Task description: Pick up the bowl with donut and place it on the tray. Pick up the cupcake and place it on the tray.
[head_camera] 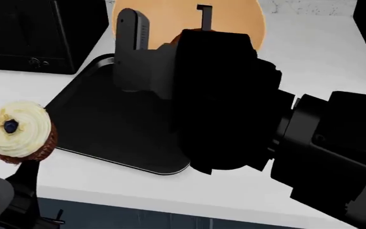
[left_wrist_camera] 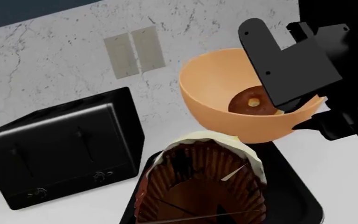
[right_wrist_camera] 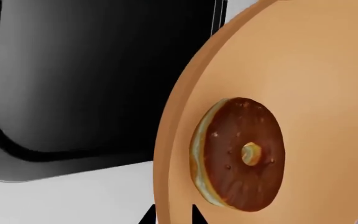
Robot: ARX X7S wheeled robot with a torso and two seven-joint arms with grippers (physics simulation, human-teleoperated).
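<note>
The peach-orange bowl [left_wrist_camera: 229, 93] is tilted at the far end of the black tray [head_camera: 106, 119], with the chocolate-glazed donut [right_wrist_camera: 241, 154] lying inside it. My right gripper [right_wrist_camera: 171, 217] is shut on the bowl's rim, one finger inside and one outside. I cannot tell whether the bowl touches the tray. The cupcake [head_camera: 17, 129], with white frosting and a blueberry, hangs left of the tray's near corner, above the counter. My left gripper [head_camera: 11, 163] is shut on its brown ridged wrapper [left_wrist_camera: 204, 186], mostly hidden beneath it.
A black toaster [left_wrist_camera: 61, 144] stands on the white counter left of the tray, against the marble wall with its outlet plate [left_wrist_camera: 134, 50]. The counter's front edge [head_camera: 138, 198] runs just below the tray. My right arm [head_camera: 234, 95] covers much of the tray's right side.
</note>
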